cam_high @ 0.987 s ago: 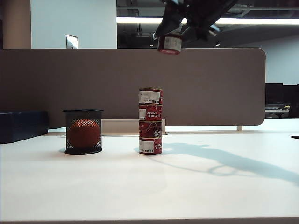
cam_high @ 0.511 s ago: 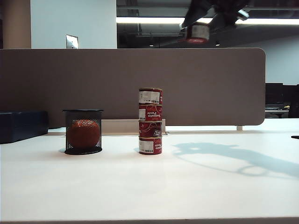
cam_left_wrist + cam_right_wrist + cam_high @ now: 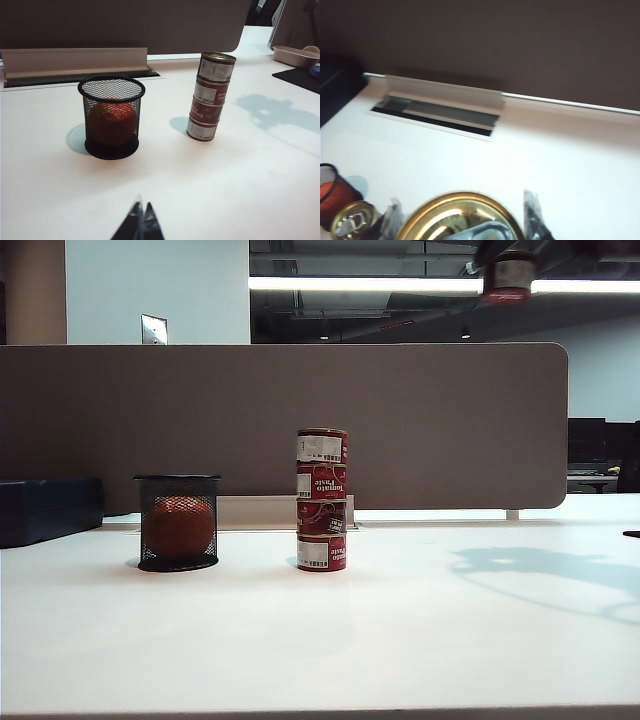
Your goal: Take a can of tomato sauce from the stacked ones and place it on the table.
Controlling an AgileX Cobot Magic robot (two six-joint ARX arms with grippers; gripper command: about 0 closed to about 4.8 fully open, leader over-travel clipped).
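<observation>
The stacked ones [image 3: 322, 500] form a column of several red tins in the middle of the white table [image 3: 450, 640]; the left wrist view also shows the stacked ones [image 3: 211, 97]. High above the table at the upper right, my right gripper [image 3: 510, 258] is shut on a can of tomato sauce [image 3: 509, 282]. In the right wrist view the can's gold lid [image 3: 460, 217] sits between the right gripper's [image 3: 462, 207] two fingers [image 3: 532, 210], with the top of the stack [image 3: 352, 220] below. My left gripper [image 3: 140, 212] is shut and empty, low over the table's front.
A black mesh cup [image 3: 178, 522] with an orange ball stands left of the stack. A brown-grey divider panel [image 3: 200, 420] closes the back, with a cable slot [image 3: 440, 112] at its foot. A dark box [image 3: 50, 508] lies far left, a tray [image 3: 295, 55] far right.
My right gripper has carried the can to the right and slightly up, from above the stack to the top right corner. Its shadow slid right across the table. The left arm stayed still.
</observation>
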